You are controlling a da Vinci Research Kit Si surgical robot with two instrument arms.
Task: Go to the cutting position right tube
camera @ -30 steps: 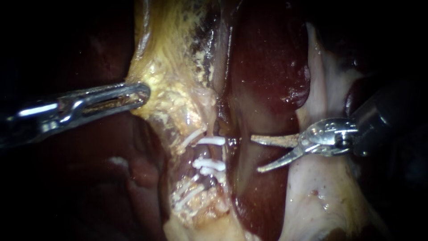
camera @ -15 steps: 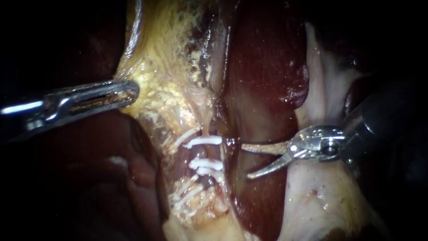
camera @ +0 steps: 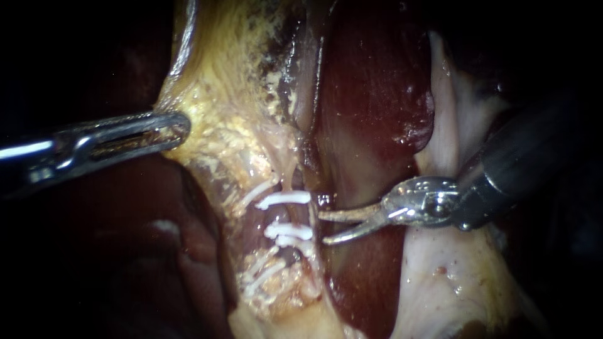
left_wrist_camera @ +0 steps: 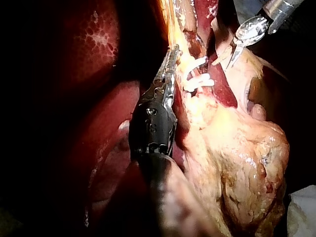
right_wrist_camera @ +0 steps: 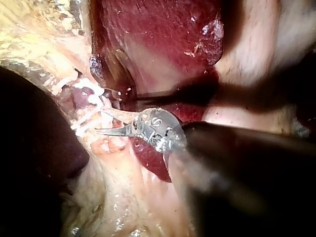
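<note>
- Pincer of right instrument (camera: 321, 227) spread mid-frame, just beside the tube (camera: 290, 215) between white clips (camera: 286, 199), apparently lining up the cut.
- Frame left: left instrument (camera: 173, 125) pincer pinches fatty tissue (camera: 220, 125) taut.

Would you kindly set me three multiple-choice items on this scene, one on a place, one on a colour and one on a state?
1. The right instrument's tips lie: A) just beside the clips; B) far from any clip; C) out of view.
2. The clips are: A) black; B) white; C) blue.
3. The right instrument's jaws are: A) shut and empty; B) shut on a clip; C) open.
Answers: 1 A, the endoscope view shows the tips right next to the clips; 2 B, every clip shows plainly white; 3 C, a gap shows between the jaws and nothing is gripped.
</note>
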